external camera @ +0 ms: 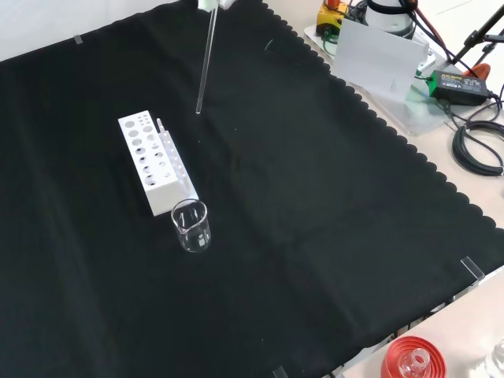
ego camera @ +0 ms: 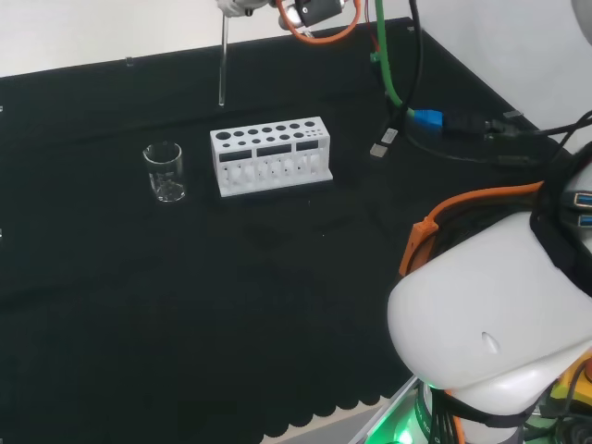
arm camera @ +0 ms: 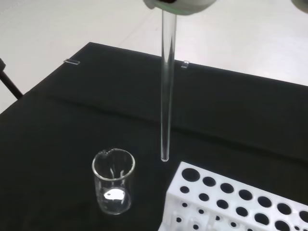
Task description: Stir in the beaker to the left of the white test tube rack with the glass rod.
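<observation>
A clear glass rod (ego camera: 223, 60) (external camera: 205, 63) (arm camera: 167, 86) hangs upright in the air from the hand (ego camera: 242, 6) (external camera: 213, 3) (arm camera: 178, 5), which shows at the top edge of each view and is shut on the rod's upper end. The rod's lower tip is well above the cloth, behind the white test tube rack (ego camera: 270, 154) (external camera: 153, 161) (arm camera: 240, 204) in the head view. A small clear beaker (ego camera: 165, 172) (external camera: 190, 225) (arm camera: 113, 186) stands just left of the rack in the head view, apart from the rod. Whether the beaker holds liquid I cannot tell.
Cables and a blue plug (ego camera: 425, 118) lie at the cloth's far right in the head view. The arm's white link (ego camera: 490, 314) bulks at the lower right. A red ribbed stand (external camera: 409, 358) with a flask sits beyond the cloth's front edge.
</observation>
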Available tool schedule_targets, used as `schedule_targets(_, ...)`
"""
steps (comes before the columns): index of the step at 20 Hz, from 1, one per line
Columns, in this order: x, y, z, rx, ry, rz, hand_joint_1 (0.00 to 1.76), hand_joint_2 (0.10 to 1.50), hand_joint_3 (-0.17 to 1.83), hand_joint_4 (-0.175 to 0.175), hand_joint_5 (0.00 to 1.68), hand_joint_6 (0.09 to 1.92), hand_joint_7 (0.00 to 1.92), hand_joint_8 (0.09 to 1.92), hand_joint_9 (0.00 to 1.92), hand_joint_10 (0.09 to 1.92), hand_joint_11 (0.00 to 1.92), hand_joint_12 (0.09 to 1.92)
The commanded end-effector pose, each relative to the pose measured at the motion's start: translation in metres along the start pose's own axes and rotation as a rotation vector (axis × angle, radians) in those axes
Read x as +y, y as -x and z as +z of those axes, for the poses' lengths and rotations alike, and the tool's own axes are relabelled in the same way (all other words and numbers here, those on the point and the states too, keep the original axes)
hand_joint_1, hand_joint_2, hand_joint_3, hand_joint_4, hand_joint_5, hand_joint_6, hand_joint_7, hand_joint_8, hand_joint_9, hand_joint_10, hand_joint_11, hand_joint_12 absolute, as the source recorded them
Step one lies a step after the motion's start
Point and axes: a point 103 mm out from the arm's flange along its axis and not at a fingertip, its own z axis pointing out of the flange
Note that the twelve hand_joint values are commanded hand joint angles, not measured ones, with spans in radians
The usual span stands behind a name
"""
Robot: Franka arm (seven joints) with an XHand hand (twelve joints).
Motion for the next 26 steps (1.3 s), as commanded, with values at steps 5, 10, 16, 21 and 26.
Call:
schedule_targets(5,0.031,-0.035,0.001,0.016,-0.006,-0.077,1.23,1.04,-0.17,-0.175,1.41,0.29,1.74,0.43,1.85,0.39,1.68,0.72)
schedule_targets(10,0.047,-0.044,0.006,0.024,-0.009,-0.109,1.23,1.04,-0.17,-0.175,1.41,0.29,1.74,0.42,1.85,0.39,1.68,0.72)
schedule_targets(16,0.067,-0.051,0.016,0.032,-0.022,-0.135,1.23,1.04,-0.17,-0.175,1.41,0.28,1.74,0.42,1.85,0.38,1.68,0.72)
schedule_targets(21,0.085,-0.055,0.026,0.033,-0.036,-0.15,1.23,1.04,-0.17,-0.175,1.41,0.28,1.74,0.42,1.85,0.38,1.68,0.72)
schedule_targets(26,0.094,-0.054,0.032,0.034,-0.037,-0.156,1.23,1.04,-0.17,-0.175,1.41,0.28,1.74,0.41,1.85,0.38,1.68,0.72)
